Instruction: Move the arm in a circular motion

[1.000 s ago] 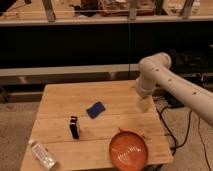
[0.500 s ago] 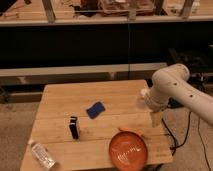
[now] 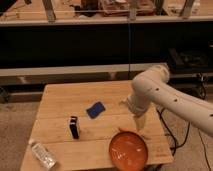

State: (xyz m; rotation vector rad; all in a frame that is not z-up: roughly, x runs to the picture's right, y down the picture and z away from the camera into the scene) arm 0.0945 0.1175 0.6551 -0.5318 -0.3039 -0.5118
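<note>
The arm is large and cream-white with small dark dots. It reaches in from the right edge over the right side of the wooden table. Its bulbous elbow is bent above the table's right half. From there a short segment points down to the tapered yellowish tip, the gripper. The gripper hangs well above the table, right behind the orange bowl and to the right of the blue sponge. It holds nothing that I can see.
A small black upright object stands left of centre. A clear plastic bottle lies at the front left corner. Dark shelving runs behind the table. Cables hang to the right of it.
The elbow swung right half a second ago and has now come back left and lower. The tip has moved toward the front, close to the orange bowl. The table objects have not moved.
</note>
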